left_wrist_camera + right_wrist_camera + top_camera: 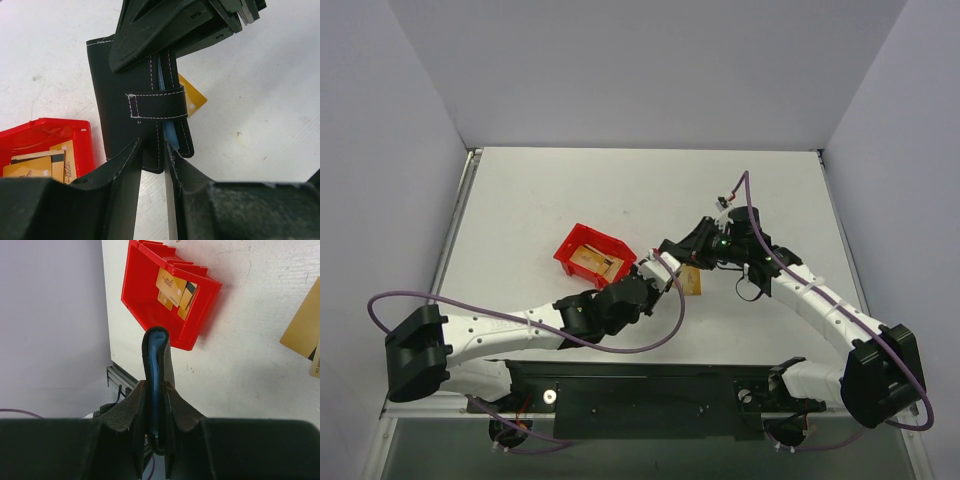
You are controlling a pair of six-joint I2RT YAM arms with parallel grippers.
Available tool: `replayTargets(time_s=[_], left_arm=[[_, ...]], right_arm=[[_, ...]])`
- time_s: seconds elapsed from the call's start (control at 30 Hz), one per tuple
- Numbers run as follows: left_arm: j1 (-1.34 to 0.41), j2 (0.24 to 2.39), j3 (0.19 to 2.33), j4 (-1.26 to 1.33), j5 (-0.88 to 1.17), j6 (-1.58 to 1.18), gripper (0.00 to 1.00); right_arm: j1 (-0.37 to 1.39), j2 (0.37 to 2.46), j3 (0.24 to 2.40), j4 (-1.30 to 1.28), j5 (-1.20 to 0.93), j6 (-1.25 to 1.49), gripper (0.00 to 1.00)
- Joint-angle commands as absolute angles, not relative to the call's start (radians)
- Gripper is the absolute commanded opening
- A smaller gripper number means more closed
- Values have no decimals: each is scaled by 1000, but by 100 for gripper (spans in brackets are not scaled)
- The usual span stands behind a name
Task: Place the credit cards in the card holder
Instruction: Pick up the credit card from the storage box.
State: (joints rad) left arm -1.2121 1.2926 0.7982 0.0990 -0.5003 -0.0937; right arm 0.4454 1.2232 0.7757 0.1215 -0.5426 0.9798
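Held up off the table (540, 200), by the look of it: the wallet (120, 90), folded, w/ blue lining (156, 355) just showing at the seam. Clamped at one end by the right gripper (155, 389) — pressed tight on both flaps. Flanked at the other end by the left gripper (154, 150), partway apart around the lower edge. Can't tell whether pinching or only bracketing. Crossed at the middle by a stitched strap (157, 105), so prob. not free to open yet.

No card visible inside. Several cards (172, 287) lying in the red bin (137, 285). A couple more (302, 332) flat on the table near the held wallet.

Judged step: getting the wallet open for loading. To do it well:
- Keep the right pinch firm.
- Close the left on one flap only, not both, else no parting.
- Deal w/ the strap first; slip or lift it before pulling.
- Peel slowly, away from the right pads.
- Avoid twisting — thin leather, prob. quick to slip out.
- Finish w/ the pocket mouth facing up & clear of fingers, ready for a card.
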Motion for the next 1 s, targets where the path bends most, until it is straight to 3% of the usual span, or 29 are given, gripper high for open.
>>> replayTargets(time_s=[0.0, 0.3, 0.43, 0.6, 0.83, 0.97], left_arm=[[-1215, 1316, 833, 38, -584, -66, 34], [-1219, 1348, 850, 9, -695, -22, 34], [-1227, 1362, 856, 9, -724, -5, 23], [-1239, 1371, 865, 12, -742, -5, 0], [-1253, 1361, 853, 44, -761, 28, 0], [-1253, 1328, 836, 77, -735, 28, 0]], right_arm=[[439, 1212, 779, 170, -604, 1005, 0], [437, 1213, 775, 173, -609, 1008, 0], [436, 1213, 773, 176, -611, 1008, 0], [434, 1218, 773, 178, -617, 1009, 0], [433, 1220, 772, 178, -618, 1008, 0], [425, 1212, 765, 161, -618, 997, 14]])
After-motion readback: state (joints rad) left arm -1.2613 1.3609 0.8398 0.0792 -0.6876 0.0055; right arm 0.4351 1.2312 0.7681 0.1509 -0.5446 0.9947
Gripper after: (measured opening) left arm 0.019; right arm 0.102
